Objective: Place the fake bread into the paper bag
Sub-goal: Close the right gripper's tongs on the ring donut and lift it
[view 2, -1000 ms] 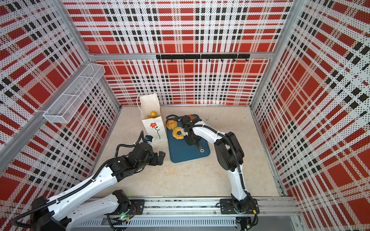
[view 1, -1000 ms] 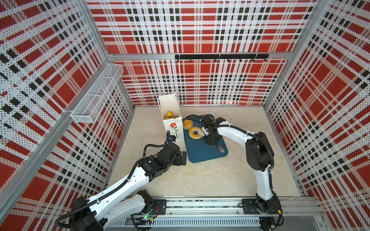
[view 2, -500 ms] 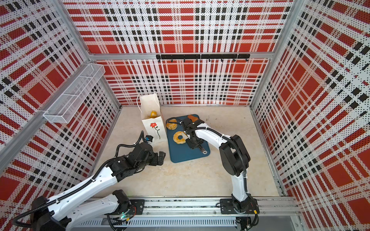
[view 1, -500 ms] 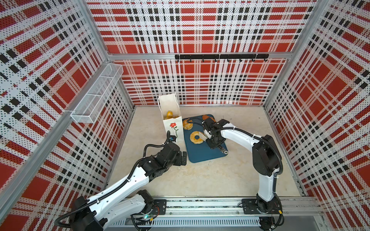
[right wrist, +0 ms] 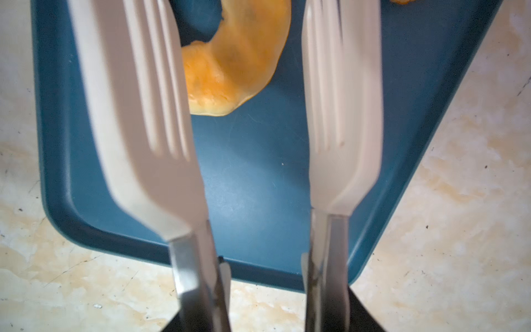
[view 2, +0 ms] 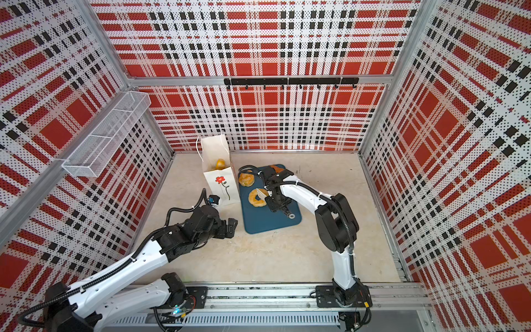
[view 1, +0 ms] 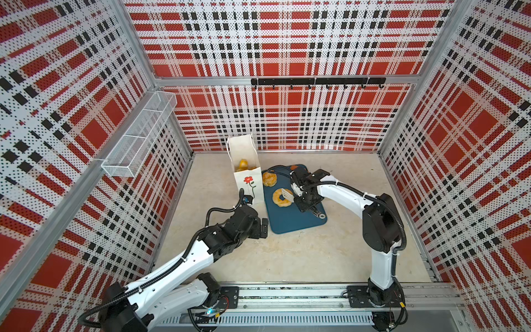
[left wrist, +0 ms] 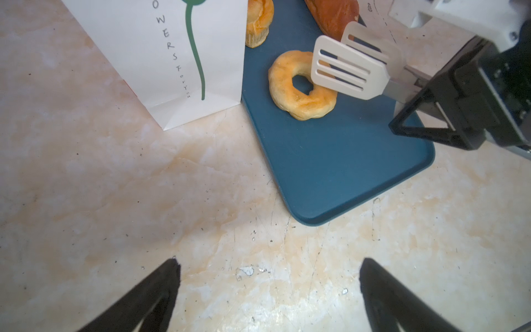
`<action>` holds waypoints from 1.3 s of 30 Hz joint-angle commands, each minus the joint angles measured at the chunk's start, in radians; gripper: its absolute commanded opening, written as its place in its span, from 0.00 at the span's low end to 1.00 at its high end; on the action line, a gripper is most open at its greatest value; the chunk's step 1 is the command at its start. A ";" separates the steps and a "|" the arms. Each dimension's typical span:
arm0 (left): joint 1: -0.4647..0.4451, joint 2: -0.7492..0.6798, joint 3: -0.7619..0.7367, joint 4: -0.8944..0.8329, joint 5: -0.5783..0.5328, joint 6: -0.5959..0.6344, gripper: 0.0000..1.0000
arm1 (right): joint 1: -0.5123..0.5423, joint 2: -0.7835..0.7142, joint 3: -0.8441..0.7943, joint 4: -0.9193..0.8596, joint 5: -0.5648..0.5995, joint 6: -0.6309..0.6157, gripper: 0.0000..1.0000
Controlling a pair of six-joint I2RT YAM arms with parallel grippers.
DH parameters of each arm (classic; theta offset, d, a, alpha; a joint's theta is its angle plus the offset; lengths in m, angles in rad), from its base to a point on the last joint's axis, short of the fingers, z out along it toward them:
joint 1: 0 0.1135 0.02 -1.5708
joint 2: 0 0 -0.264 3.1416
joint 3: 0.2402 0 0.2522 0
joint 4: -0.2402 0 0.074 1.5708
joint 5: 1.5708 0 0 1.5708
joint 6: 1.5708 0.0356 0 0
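— Where the right arm [view 1: 344, 198] crosses the flat dark-blue tray [view 1: 293, 224], hard to make out the darker orange-brown pastry [view 1: 293, 167]. Shows only a tip at the far end in both top views, and runs off the frame edge in the left wrist view. Same with the tall white paper bag with the red flower [view 1: 257, 186]: reveals just one golden-yellow piece [view 1: 243, 164] through its mouth and hides the rest.

— And the golden ring doughnut [left wrist: 287, 95]?

— Lies flat on the tray, partly under the right tool [left wrist: 330, 48], with white slotted blades [right wrist: 129, 115] spread apart and clamping nothing. Blurred in the right wrist view, so cannot tell whether touching. Farther back, round golden bun [view 1: 269, 178], just beside the upright bag.

— Left tool [left wrist: 268, 261]?

— Gapes wide, empty, above the pale bench [view 1: 287, 258] near the bag's foot.

— Changed from a second ago?

— Pulled back on the right, still mostly covering the brown pastry. Spread the blades wider. Doughnut sitting slightly nearer the front. Nothing different on the left.
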 commanded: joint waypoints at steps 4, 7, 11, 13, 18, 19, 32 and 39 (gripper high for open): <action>-0.007 0.000 -0.008 0.019 -0.003 -0.003 0.99 | -0.005 0.059 0.080 -0.020 0.007 -0.021 0.49; -0.006 -0.002 -0.010 0.019 -0.003 -0.002 0.99 | -0.005 0.070 0.086 -0.039 0.023 -0.029 0.48; -0.008 -0.003 -0.013 0.022 -0.003 -0.001 0.99 | -0.004 0.079 0.094 -0.048 0.031 -0.037 0.48; -0.007 -0.001 -0.013 0.023 -0.003 0.000 0.99 | -0.005 0.093 0.112 -0.061 0.030 -0.042 0.48; -0.008 0.004 -0.013 0.025 -0.002 -0.001 0.99 | -0.005 0.131 0.152 -0.083 0.028 -0.064 0.48; -0.009 0.004 -0.013 0.024 -0.002 0.000 1.00 | -0.004 0.138 0.159 -0.091 0.031 -0.069 0.48; -0.021 0.022 -0.018 0.054 0.017 0.003 0.99 | -0.006 0.190 0.226 -0.150 0.050 -0.107 0.39; -0.021 0.006 -0.024 0.051 0.004 -0.001 0.99 | -0.005 0.178 0.222 -0.165 0.058 -0.120 0.30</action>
